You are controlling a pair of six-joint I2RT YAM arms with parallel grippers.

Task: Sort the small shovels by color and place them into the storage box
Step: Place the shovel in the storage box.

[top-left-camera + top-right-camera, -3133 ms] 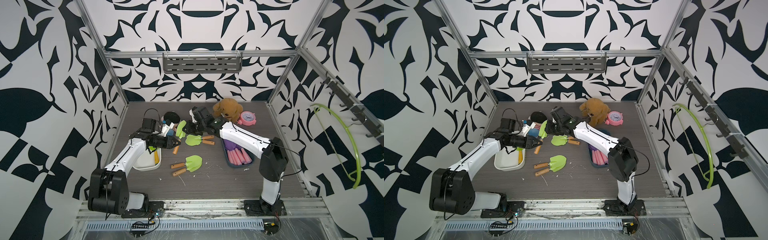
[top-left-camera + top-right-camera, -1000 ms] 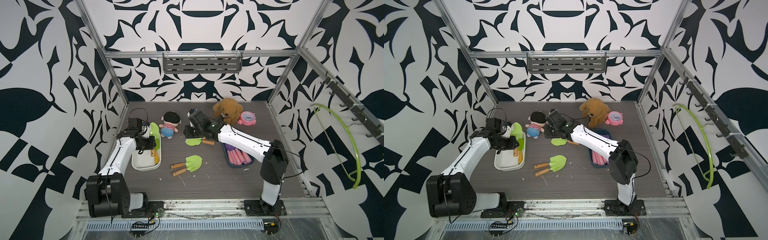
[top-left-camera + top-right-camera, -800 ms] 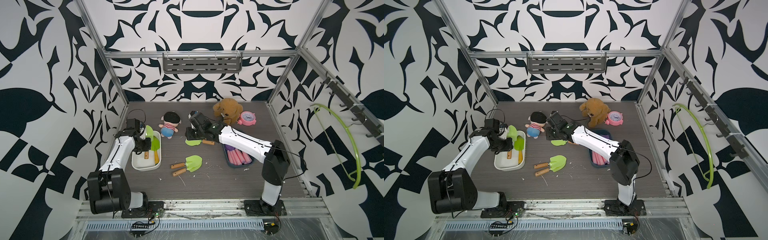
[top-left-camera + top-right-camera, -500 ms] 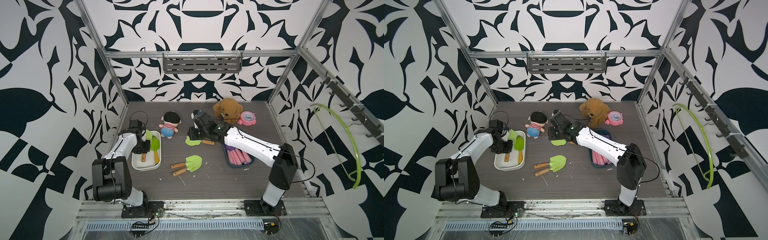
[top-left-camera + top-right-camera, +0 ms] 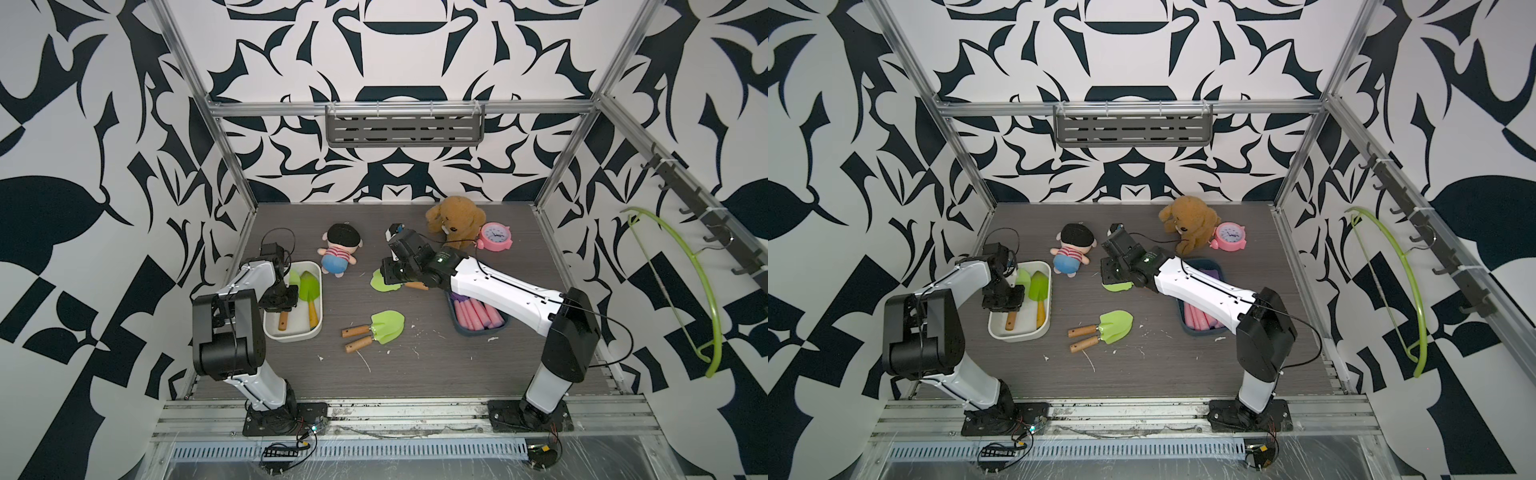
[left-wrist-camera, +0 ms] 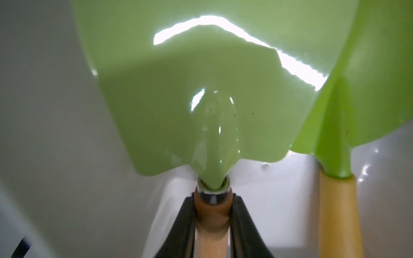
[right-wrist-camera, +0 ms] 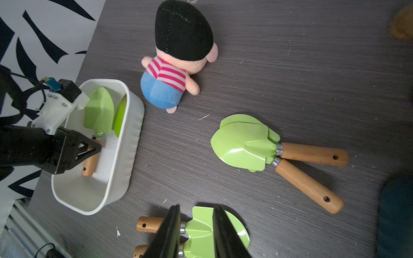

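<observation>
Left gripper point(image 6: 212, 202) dropped into the white box point(image 7: 134, 134), clamping a green shovel point(image 6: 178, 100); right gripper point(image 7: 196, 207) hovers above other shovels, empty.

We find two shovels point(image 5: 309, 286) in the left box point(image 5: 291, 336), more shovels point(image 5: 473, 316) in the right box point(image 5: 478, 332), two shovel pairs point(image 5: 388, 326) on the worktop point(image 5: 415, 374) between them, and doll point(image 5: 338, 249), bear point(image 5: 455, 216), clock point(image 5: 494, 237) behind.
</observation>
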